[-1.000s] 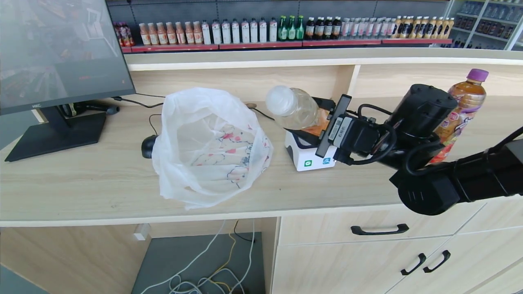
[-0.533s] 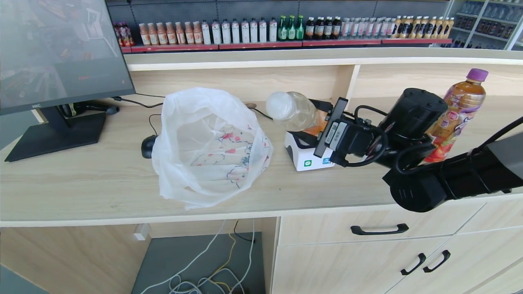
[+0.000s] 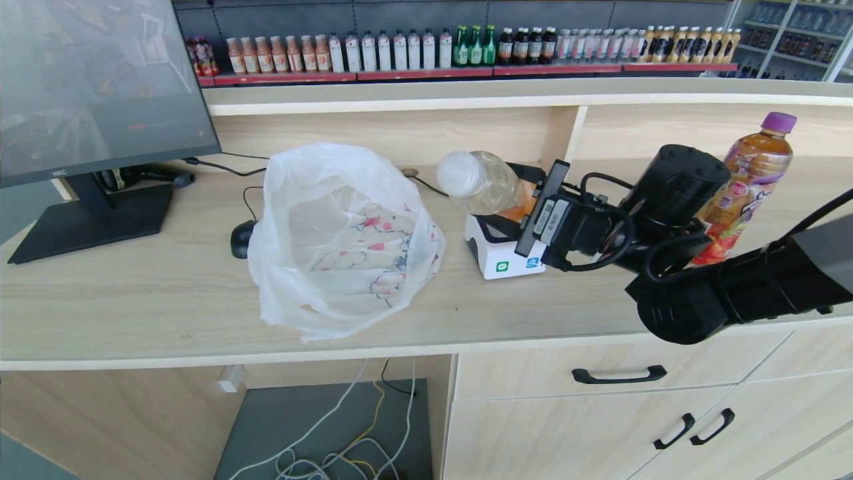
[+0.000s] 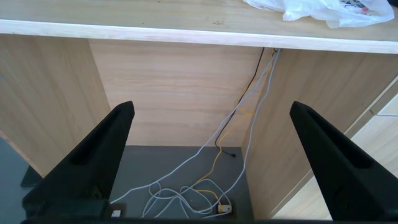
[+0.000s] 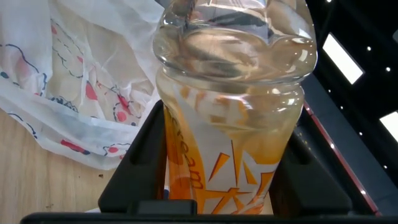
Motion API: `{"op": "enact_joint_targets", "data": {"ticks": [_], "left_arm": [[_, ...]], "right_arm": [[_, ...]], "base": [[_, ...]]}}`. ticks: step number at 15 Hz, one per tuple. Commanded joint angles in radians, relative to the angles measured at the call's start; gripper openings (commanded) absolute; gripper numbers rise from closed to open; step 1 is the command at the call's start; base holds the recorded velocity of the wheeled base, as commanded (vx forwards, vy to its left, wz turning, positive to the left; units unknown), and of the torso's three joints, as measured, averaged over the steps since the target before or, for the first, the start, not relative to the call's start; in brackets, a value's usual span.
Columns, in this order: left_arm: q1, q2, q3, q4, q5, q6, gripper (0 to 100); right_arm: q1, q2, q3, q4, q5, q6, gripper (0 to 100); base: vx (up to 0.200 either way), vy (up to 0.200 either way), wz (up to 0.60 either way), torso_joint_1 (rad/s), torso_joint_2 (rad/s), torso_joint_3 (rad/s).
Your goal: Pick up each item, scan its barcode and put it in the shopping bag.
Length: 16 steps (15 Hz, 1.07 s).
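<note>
My right gripper (image 3: 516, 200) is shut on a clear bottle (image 3: 481, 181) with an orange label, held on its side with the white cap pointing toward the bag. The bottle (image 5: 233, 106) hovers just above the white barcode scanner (image 3: 501, 249) on the counter. The white plastic shopping bag (image 3: 343, 237) stands open left of the scanner; in the right wrist view the bag (image 5: 74, 93) lies beyond the bottle. A second bottle (image 3: 746, 183) with a purple cap stands upright at the right, behind my right arm. My left gripper (image 4: 211, 162) hangs open below the counter edge, holding nothing.
A monitor (image 3: 86, 100) stands on the counter (image 3: 133, 300) at the far left, with a black mouse (image 3: 241, 239) beside the bag. Drawers (image 3: 620, 377) sit under the right of the counter. Loose cables (image 4: 205, 186) lie on the floor in the gap below.
My right gripper has lowered the bottle a little toward the scanner, and the arm has shifted slightly left. The bag and the upright bottle stayed put.
</note>
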<state>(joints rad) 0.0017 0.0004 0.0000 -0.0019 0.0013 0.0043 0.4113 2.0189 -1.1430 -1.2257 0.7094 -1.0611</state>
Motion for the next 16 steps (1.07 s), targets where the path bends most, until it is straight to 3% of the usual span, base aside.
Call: {"op": "enact_joint_targets", "data": {"ticks": [1, 16], "left_arm": [[0.000, 0.000, 0.000, 0.000, 0.000, 0.000, 100], [0.000, 0.000, 0.000, -0.001, 0.000, 0.000, 100]], "right_arm": [[0.001, -0.005, 0.002, 0.000, -0.001, 0.000, 0], [0.011, -0.003, -0.021, 0.000, -0.008, 0.001, 0]], "base": [[0.000, 0.000, 0.00, 0.000, 0.00, 0.000], [0.000, 0.000, 0.00, 0.000, 0.00, 0.000]]}}
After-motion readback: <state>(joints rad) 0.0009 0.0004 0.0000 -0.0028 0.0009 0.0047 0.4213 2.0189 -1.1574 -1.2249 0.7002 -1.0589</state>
